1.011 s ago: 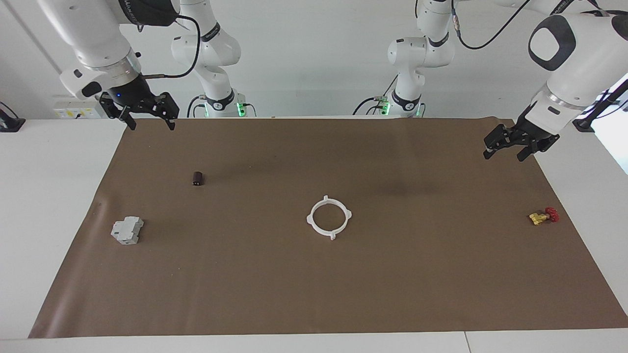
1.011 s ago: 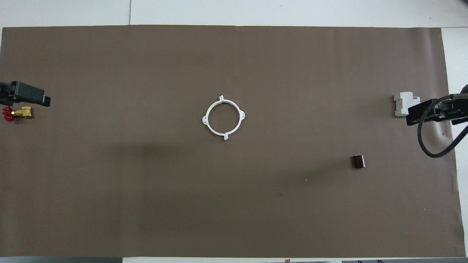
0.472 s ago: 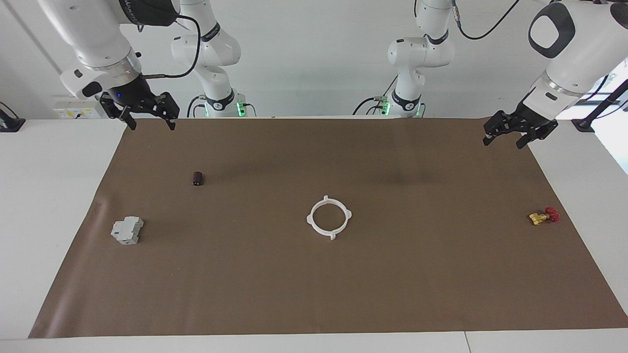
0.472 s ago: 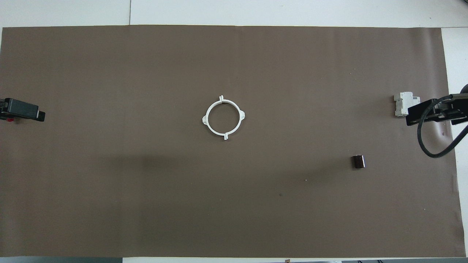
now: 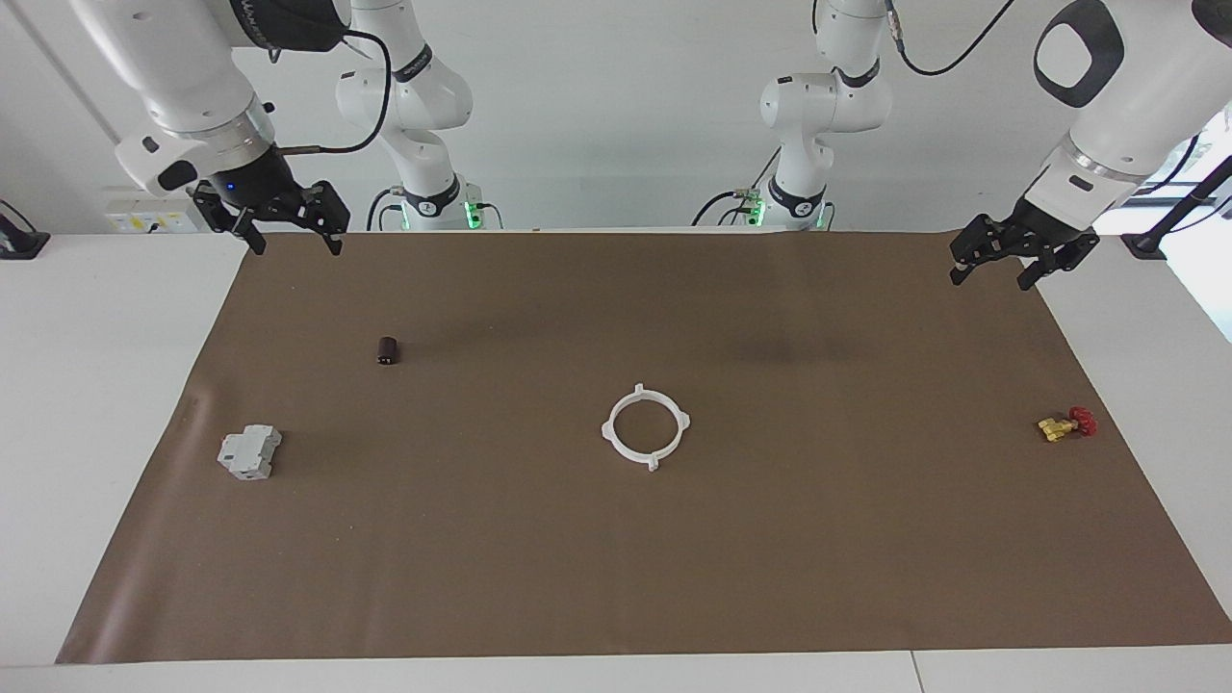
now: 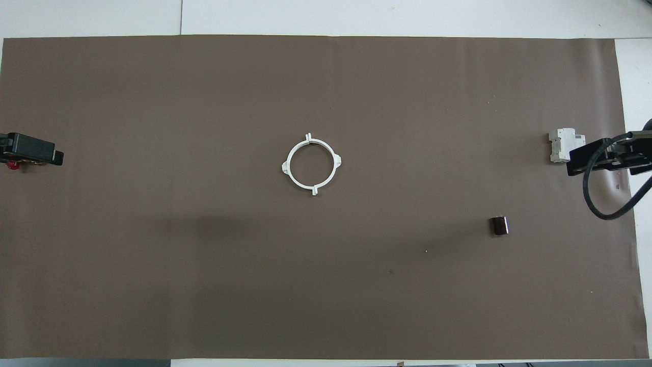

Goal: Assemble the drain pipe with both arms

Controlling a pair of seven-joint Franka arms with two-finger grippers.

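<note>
The drain pipe (image 5: 654, 462) (image 6: 286, 166) lies flat in the middle of the brown mat as one white ring with small tabs around it. Neither gripper touches it. My left gripper (image 5: 991, 278) (image 6: 31, 151) hangs open and empty in the air over the mat's edge at the left arm's end. My right gripper (image 5: 297, 248) (image 6: 601, 158) hangs open and empty over the mat's edge at the right arm's end. Both arms stay well away from the ring.
A grey blocky part (image 5: 249, 452) (image 6: 560, 145) and a small dark cylinder (image 5: 388, 350) (image 6: 499, 225) lie toward the right arm's end. A yellow valve with a red handle (image 5: 1066, 424) lies toward the left arm's end. In the overhead view the left gripper covers most of it.
My left gripper has risen and drawn back toward its end of the table, and it now covers the valve in the overhead view. The right arm has barely moved. The ring has stayed put.
</note>
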